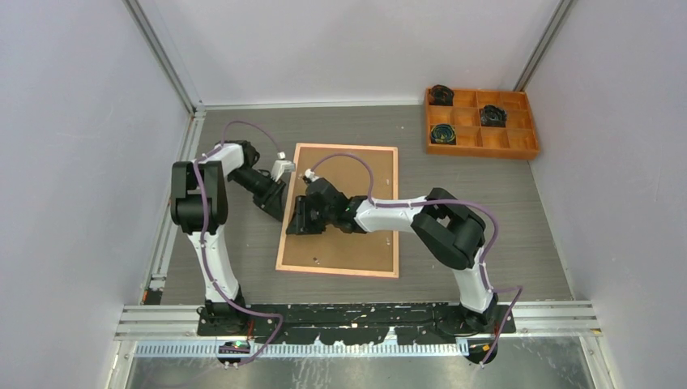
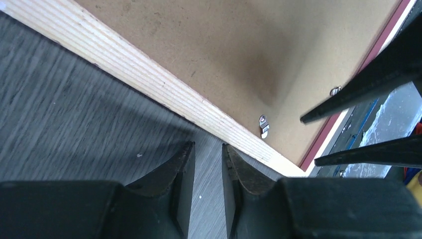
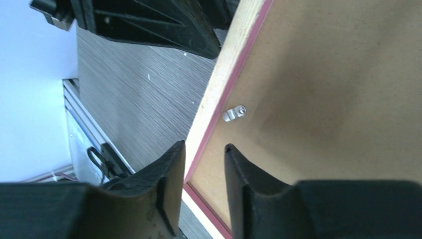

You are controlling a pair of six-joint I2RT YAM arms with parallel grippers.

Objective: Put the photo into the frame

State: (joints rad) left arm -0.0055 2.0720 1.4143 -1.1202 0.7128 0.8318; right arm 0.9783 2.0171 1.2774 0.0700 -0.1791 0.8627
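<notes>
Frame, thin pink rectangle lying tan-wood back up mid-table, long sides running away from me, is showing me no photo, while my left gripper, jaws narrowly parted and empty, is hovering just outside its left rail, my right gripper likewise over it.

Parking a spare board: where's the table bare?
Bare: between the frame and the right wall, nearer than the orange tray; the strip beyond the frame. Crowded: the frame's left edge, with the left claw and right claw.
</notes>
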